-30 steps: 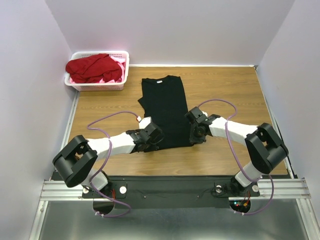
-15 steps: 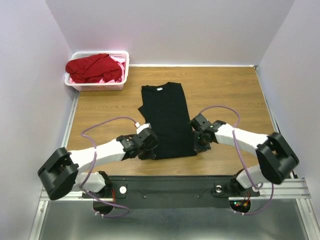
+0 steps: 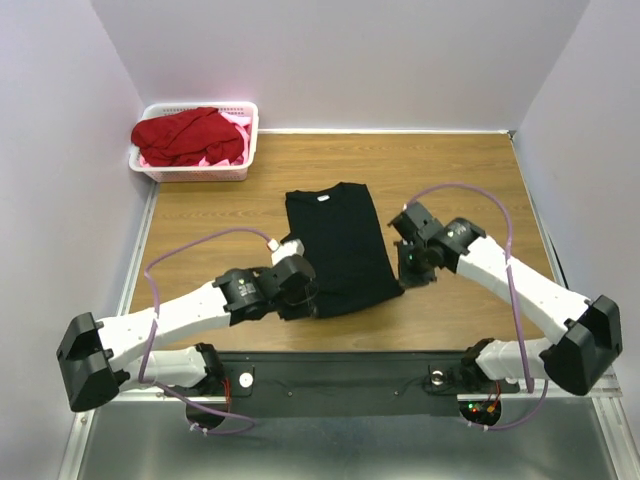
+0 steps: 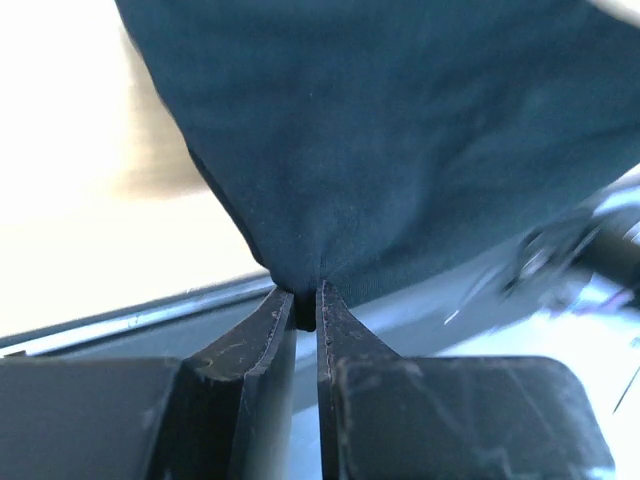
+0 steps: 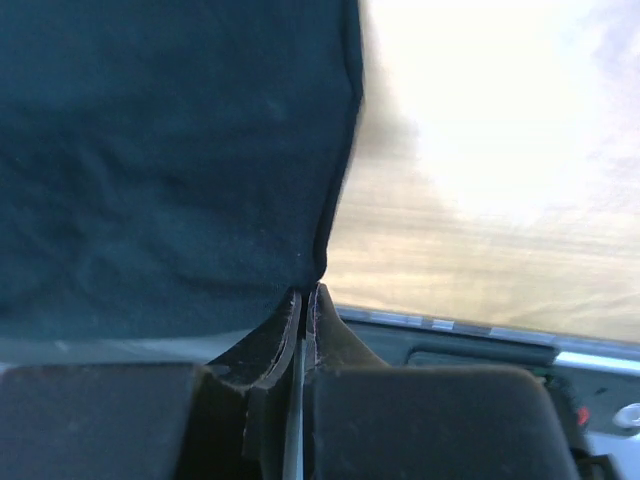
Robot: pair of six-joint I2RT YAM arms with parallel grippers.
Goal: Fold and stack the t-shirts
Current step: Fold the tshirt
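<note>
The wooden worktop (image 3: 470, 190) carries the black t-shirt (image 3: 340, 245), spread ahead of the left end effector (image 4: 305, 300) and right end effector (image 5: 303, 300); only wrist views reveal each clamped on its hem corner.

Black t-shirt (image 3: 338, 250): matt cloth, soft, fine even weave in both wrist views, faint wrinkles, stitched hem edge.
Bench (image 3: 450, 170): wood-grain top, smooth, light sheen.
Basket (image 3: 196, 172): white slotted plastic, slightly glossy.
Red shirt (image 3: 185, 135): crumpled matt cloth. Pink cloth (image 3: 236, 122) under it looks the same.
Left end effector (image 4: 300, 295), right end effector (image 5: 303, 295): fingers (image 4: 248, 350) black, hard, matt, scuffed, with fine scratches.
Arm shells (image 3: 180, 312): smooth white plastic, mild gloss; joints matt black.
Cables (image 3: 455, 186): purple, smooth sheath.
Rail (image 3: 550, 388): bare grey metal, dull shine.
</note>
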